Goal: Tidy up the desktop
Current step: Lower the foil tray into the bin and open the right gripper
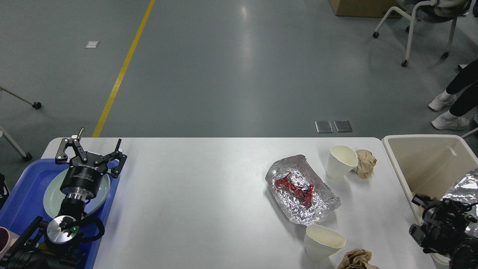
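Desktop [209, 194] cluttered — cups (two), foil.

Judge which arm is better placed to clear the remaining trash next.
Right. The foil tray, cups and paper balls lie beside the bin, near the right hand; the left hand hangs over the blue tray.
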